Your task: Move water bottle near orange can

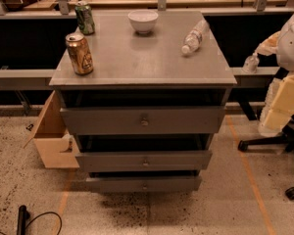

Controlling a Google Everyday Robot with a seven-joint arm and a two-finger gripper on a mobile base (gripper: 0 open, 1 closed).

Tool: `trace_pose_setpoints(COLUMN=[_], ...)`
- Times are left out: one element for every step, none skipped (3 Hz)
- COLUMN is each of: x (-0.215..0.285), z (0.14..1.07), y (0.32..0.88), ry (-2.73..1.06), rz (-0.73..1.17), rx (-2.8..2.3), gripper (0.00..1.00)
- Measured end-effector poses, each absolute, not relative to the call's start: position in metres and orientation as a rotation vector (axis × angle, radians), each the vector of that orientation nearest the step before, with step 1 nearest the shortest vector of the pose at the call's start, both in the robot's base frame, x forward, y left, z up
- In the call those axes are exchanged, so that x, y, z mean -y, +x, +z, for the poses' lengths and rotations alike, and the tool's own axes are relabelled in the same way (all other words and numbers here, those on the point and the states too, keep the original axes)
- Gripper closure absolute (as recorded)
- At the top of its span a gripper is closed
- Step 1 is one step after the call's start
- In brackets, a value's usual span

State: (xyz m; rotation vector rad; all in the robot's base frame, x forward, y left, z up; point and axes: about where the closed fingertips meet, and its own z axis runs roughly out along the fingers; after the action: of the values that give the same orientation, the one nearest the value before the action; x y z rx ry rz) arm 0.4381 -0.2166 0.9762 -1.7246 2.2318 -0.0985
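Beyond drawers [143, 153], at approach step: must reach water bottle [194, 36] lying on surface [137, 58], well apart from orange can [80, 53]. Jaws in view at right edge, open and empty.

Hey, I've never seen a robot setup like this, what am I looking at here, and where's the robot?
It is one picture from the robot's only camera, looking down at a grey drawer cabinet. The robot is a mobile base with one arm and a two-finger gripper; the gripper is at the right edge of the view, open and holding nothing. On the cabinet top stand an orange can at the front left, a green can behind it and a white bowl at the back. A water bottle lies on its side at the right. The job is to bring that bottle near the orange can.
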Motion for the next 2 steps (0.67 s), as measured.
trace_pose_setpoints(x=[0.217,0.210], z=[0.976,0.971], y=[0.438,0.457], ry=[-1.725,-1.878], rz=[-0.099,-0.169], rx=[-2.231,-2.135], gripper=[0.00,0.00])
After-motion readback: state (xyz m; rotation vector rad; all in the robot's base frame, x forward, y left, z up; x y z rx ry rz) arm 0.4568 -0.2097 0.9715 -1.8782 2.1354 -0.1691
